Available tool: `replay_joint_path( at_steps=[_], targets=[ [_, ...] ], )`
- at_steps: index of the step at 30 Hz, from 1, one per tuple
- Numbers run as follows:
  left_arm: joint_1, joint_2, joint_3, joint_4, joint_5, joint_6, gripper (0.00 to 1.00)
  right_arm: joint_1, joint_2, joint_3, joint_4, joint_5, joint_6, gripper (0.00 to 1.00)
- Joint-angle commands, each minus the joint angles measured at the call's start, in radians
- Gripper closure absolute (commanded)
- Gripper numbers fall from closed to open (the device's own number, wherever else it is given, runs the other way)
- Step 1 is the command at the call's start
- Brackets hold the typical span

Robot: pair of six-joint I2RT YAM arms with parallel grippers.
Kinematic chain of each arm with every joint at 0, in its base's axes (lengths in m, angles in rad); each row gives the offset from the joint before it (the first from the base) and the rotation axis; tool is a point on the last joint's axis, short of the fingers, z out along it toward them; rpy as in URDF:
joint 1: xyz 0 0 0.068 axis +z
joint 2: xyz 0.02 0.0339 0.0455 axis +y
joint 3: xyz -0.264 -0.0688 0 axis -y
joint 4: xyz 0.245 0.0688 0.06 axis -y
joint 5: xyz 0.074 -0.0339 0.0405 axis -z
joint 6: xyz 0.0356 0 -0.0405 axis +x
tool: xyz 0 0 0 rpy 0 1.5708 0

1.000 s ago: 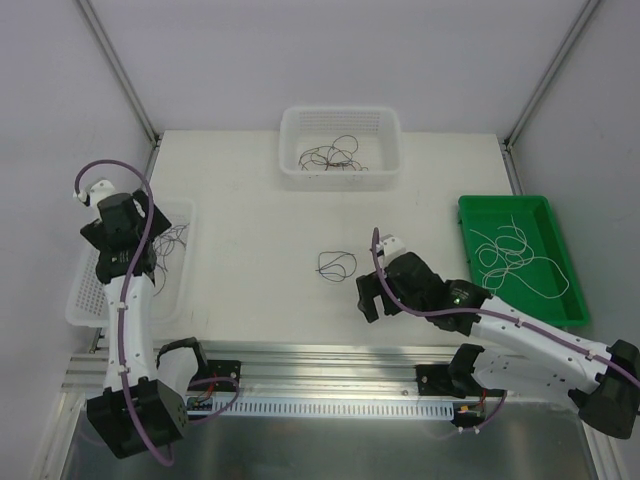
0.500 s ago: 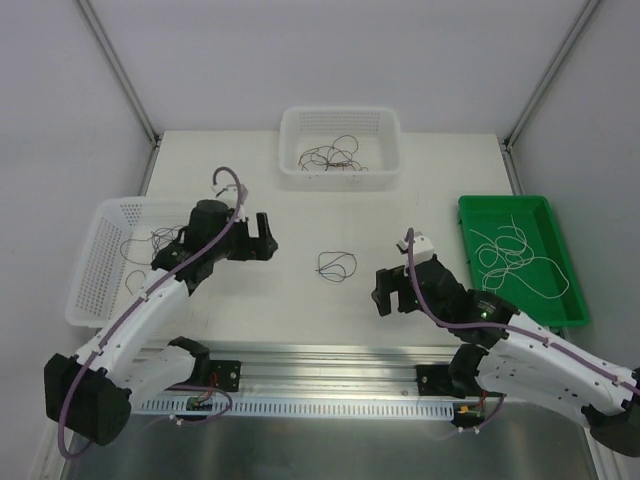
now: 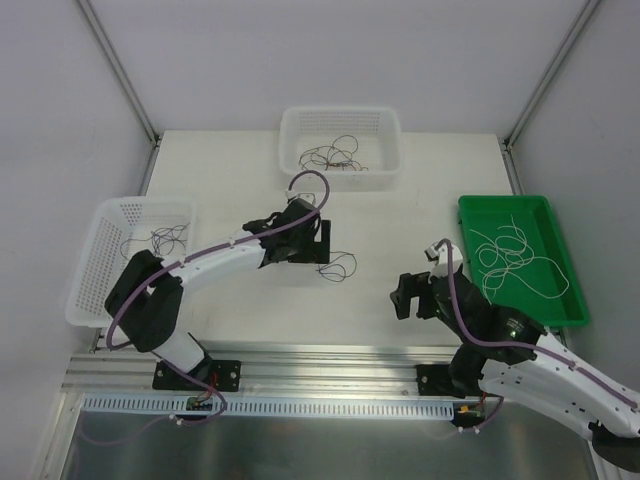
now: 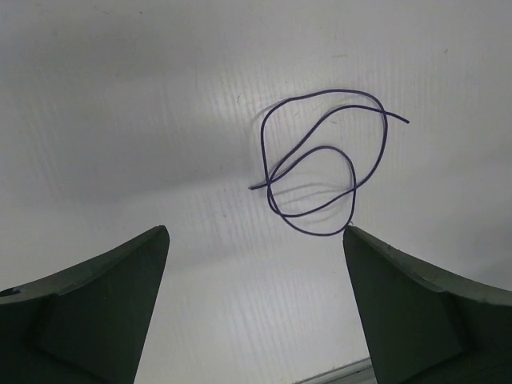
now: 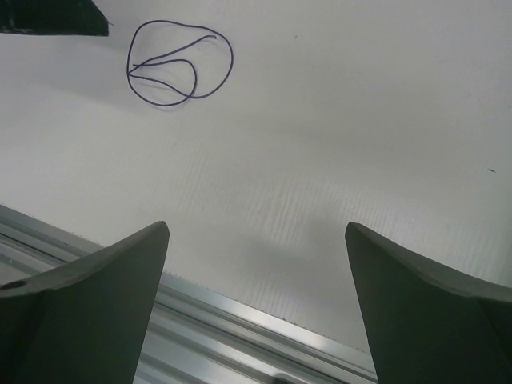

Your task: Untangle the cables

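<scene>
One thin purple cable [image 3: 352, 262] lies curled in loops on the white table. In the left wrist view the cable [image 4: 354, 176] sits just beyond my fingertips, toward the right one. My left gripper [image 3: 322, 242] hovers over its left side, open and empty [image 4: 254, 230]. My right gripper [image 3: 408, 297] is open near the table's front edge, well to the right of the cable. Its wrist view shows the cable [image 5: 195, 78] far off at the upper left and nothing between its fingers [image 5: 258, 228]. More cables lie in three containers.
A white basket [image 3: 340, 110] at the back holds dark cables [image 3: 330, 157]. Another white basket [image 3: 110, 205] at the left holds a few dark cables [image 3: 165, 240]. A green tray [image 3: 505, 199] at the right holds white cables [image 3: 510, 255]. A metal rail [image 5: 240, 316] runs along the front edge.
My left arm has swung from the left basket to the middle of the table, over the purple cable. My right arm has moved slightly to the right.
</scene>
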Motion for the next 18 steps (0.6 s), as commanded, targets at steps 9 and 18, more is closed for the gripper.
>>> replay_joint_path(
  at_steps=[9, 18],
  targets=[
    [-0.108, 0.249, 0.141, 0.018, -0.188, -0.165, 0.21, 0.000, -0.086, -0.036, -0.045, 0.029, 0.016, 0.03],
    [-0.152, 0.330, 0.133, 0.015, -0.188, -0.178, 0.55, 0.002, -0.115, -0.042, -0.064, 0.031, 0.006, 0.03]
  ],
)
